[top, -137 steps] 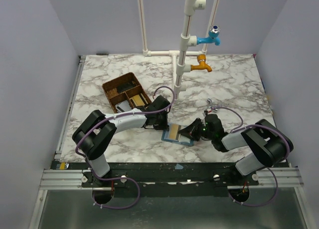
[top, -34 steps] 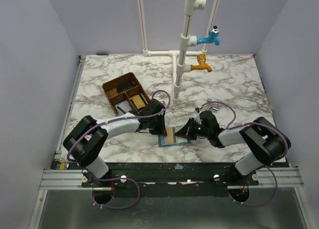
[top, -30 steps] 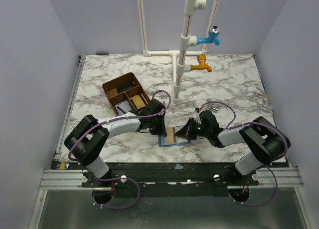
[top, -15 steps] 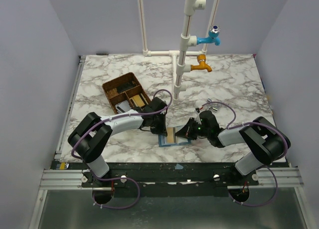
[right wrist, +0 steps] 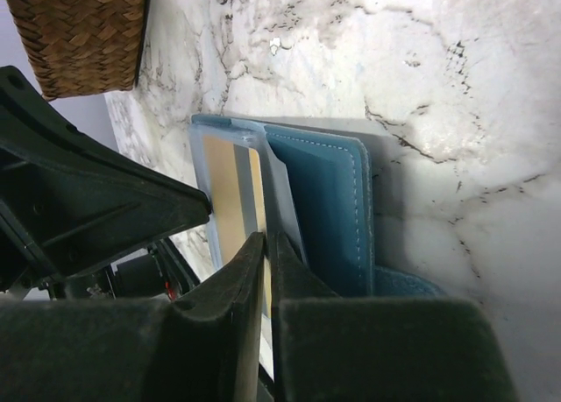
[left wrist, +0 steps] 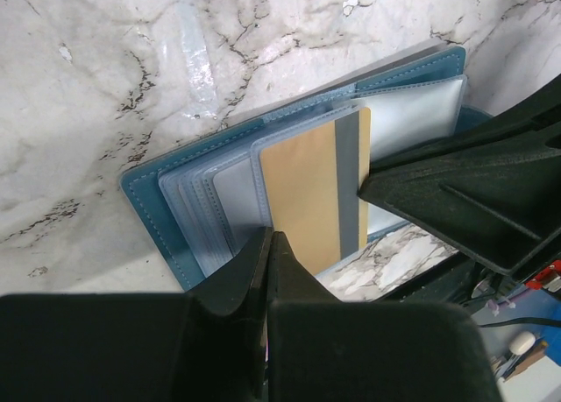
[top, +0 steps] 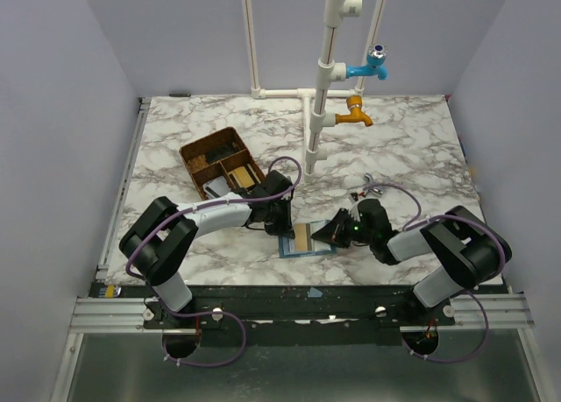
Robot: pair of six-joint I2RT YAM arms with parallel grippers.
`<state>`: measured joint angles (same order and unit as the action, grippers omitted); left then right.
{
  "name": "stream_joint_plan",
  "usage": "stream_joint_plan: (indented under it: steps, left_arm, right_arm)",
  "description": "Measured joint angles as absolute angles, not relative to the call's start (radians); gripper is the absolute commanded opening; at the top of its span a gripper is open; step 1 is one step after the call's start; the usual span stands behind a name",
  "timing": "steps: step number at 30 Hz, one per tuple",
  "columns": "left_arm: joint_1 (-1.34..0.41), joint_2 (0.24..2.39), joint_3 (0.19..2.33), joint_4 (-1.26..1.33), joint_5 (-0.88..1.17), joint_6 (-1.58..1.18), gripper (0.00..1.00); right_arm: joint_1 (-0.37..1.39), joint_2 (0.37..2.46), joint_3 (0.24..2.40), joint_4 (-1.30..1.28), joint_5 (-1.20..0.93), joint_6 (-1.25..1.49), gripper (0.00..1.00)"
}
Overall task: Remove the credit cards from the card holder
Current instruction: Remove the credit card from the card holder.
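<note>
The blue card holder (top: 287,247) lies open on the marble, between the two arms. A tan credit card (top: 301,236) with a grey stripe sits in its clear slots (left wrist: 219,201). My left gripper (top: 282,220) is shut, with its tips (left wrist: 269,237) on the holder's slot side (left wrist: 145,187) beside the card (left wrist: 307,192). My right gripper (top: 326,236) reaches in from the right. Its jaws (right wrist: 266,237) stand a thin slit apart at the card's edge (right wrist: 223,192), next to the holder's blue flap (right wrist: 324,201).
A brown woven divided tray (top: 200,152) stands behind the left arm, also seen in the right wrist view (right wrist: 88,34). A white pipe stand (top: 320,95) with a blue tap (top: 372,67) and an orange tap (top: 355,113) rises at the back.
My right gripper has hardly moved and its jaws have parted by a slit. The left gripper has closed fully on the holder. Holder and card have shifted a little to the left.
</note>
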<state>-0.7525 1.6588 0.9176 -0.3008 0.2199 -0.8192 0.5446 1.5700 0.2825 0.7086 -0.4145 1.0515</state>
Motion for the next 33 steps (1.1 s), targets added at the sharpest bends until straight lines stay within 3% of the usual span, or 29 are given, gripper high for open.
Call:
stream_joint_plan:
  steps: [7,26,33]
  left_arm:
    - [-0.752,1.659,0.917,-0.298,0.221,-0.820,0.00]
    - [-0.749,1.659,0.915,-0.295,0.224,-0.820,0.00]
    - [-0.748,1.659,0.914,-0.294,0.226,-0.820,0.00]
  right_arm:
    - [0.541,1.600,0.259,0.795,-0.451,1.094,0.19]
    - [0.510,1.708,0.205,1.018,-0.502,1.190,0.16]
    - [0.510,1.770,0.194,1.113,-0.522,1.224,0.10]
